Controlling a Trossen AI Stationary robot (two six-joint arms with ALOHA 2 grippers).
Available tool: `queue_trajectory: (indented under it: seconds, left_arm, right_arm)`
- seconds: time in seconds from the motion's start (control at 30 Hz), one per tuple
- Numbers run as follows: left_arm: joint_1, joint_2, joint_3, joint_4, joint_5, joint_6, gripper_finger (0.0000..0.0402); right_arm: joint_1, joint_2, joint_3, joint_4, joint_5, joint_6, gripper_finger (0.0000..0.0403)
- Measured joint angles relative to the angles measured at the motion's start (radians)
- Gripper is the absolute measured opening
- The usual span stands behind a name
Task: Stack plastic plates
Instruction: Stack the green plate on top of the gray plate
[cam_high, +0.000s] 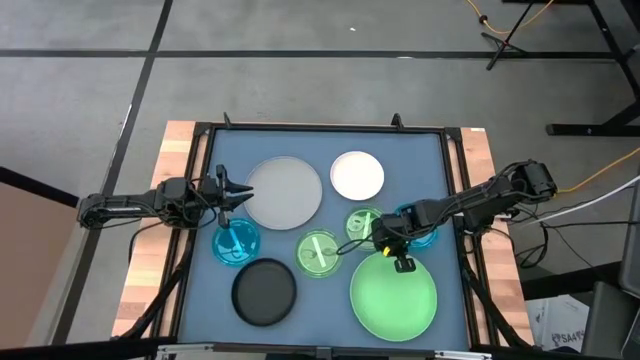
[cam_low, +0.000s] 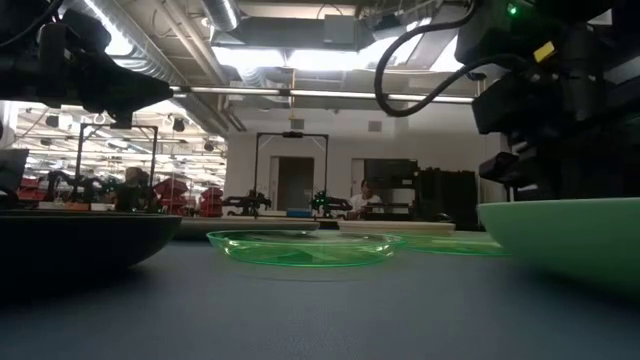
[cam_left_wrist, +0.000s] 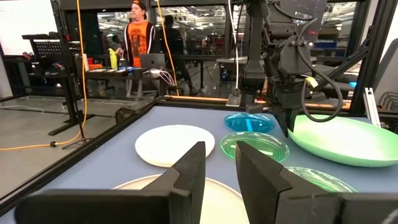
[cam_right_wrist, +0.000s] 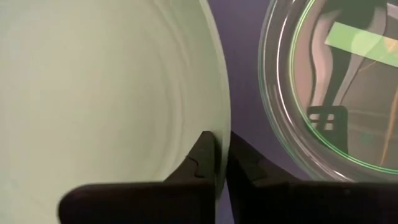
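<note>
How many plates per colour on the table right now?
grey plate: 1
white plate: 1
black plate: 1
light green plate: 1
blue plates: 2
clear green plates: 2
Total: 8

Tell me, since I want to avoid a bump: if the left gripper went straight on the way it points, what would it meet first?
Probably the large grey plate. The left gripper, open, sits at that plate's left edge pointing across it; height above the plate is unclear, so it might pass over.
</note>
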Motion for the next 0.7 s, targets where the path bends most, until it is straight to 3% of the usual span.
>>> queue_trajectory:
  seconds: [0.4, 0.7]
  left_arm:
    - [0.000, 0.000, 0.000, 0.000, 0.000, 0.000, 0.0082]
    - [0.000, 0.000, 0.000, 0.000, 0.000, 0.000, 0.0082]
  right_arm:
    - [0.000, 0.000, 0.004, 0.032, -0.052, -0.002, 0.0003]
    - [-0.008, 0.000, 0.122, 0.019, -0.061, -0.028, 0.0001]
